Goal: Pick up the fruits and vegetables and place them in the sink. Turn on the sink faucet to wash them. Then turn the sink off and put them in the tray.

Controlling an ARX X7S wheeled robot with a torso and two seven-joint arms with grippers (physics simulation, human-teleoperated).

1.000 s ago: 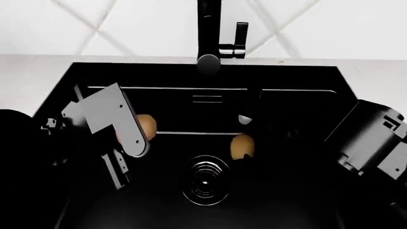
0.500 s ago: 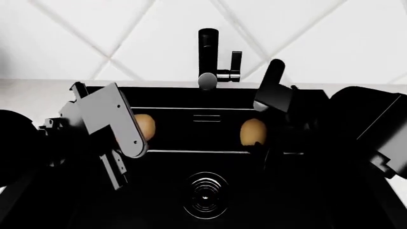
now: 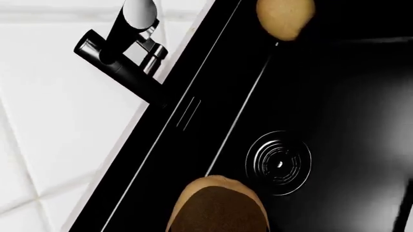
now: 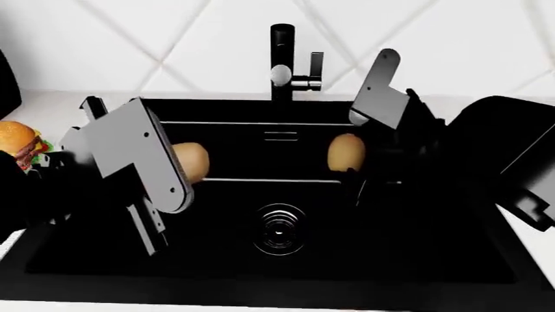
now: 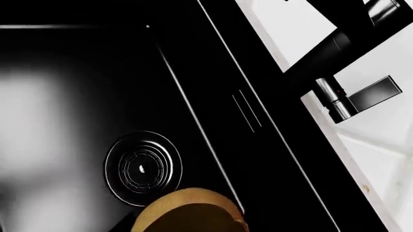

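both arms have risen since a second ago, the left gripper (image 4: 178, 170) clamped on the orange potato (image 4: 189, 160) and the right gripper (image 4: 351, 162) on the kiwi (image 4: 345, 151), both held above the sink (image 4: 433, 260), tray unseen.

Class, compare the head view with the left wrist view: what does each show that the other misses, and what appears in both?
Only the head view shows the hamburger on the counter at far left, and both grippers: the left gripper and the right gripper, each with a piece at its tip. Only the left wrist view shows the nearer piece close up from above. Both show the black sink, its drain, the faucet and both pieces.
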